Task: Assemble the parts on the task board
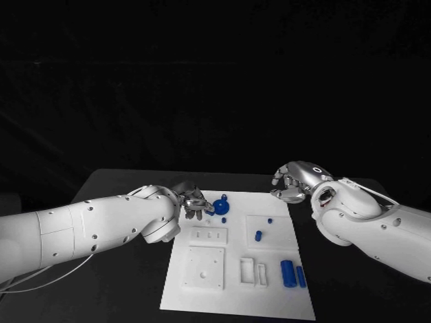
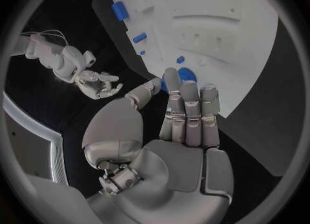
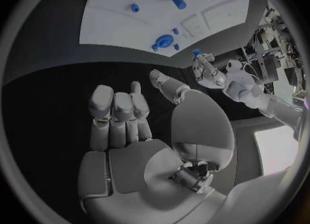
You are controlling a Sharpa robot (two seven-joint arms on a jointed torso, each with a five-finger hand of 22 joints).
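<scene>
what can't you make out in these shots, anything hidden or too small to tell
- Left hand, head view: too small to tell whether it touches the round blue part; in the left wrist view its own fingers cover that part's near edge.
- In the right wrist view, something blue shows at the left hand's fingertips; too small to tell if it is held.
- Task board, head view: far left corner hidden by the left hand.

The board (image 1: 274, 296) is plain white and lies on a black desk (image 1: 128, 195). On it sit small blue pieces: a round disc (image 1: 220, 206) at twelve o'clock and two cylinders (image 1: 293, 273) at four o'clock. Both silver hands, left (image 1: 194, 200) and right (image 1: 295, 180), join white arms.
</scene>
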